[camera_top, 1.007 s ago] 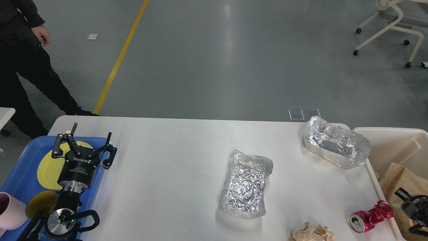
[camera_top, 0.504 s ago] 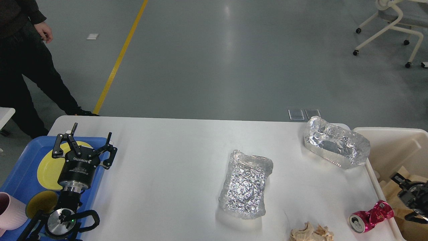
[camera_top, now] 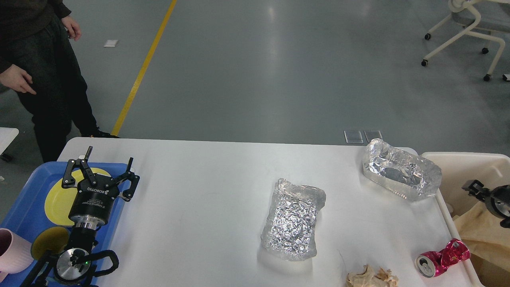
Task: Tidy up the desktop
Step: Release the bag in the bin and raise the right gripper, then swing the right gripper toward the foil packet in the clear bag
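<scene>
Over the desktop, left pincer hovers spread.

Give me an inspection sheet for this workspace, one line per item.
Surface: desktop, white, plain.
Job's things: two foil containers, one mid-table, one at the far right; crushed red can; crumpled paper at the near edge.
Clutter: blue tray holding yellow plates and a pink cup; cream bin holding brown paper.
End effectors: left end effector open, above the tray; right end effector over the bin, state unclear.
Cables: black one looped at the left wrist.
Surroundings: person standing at the far left; wheeled chair.
</scene>
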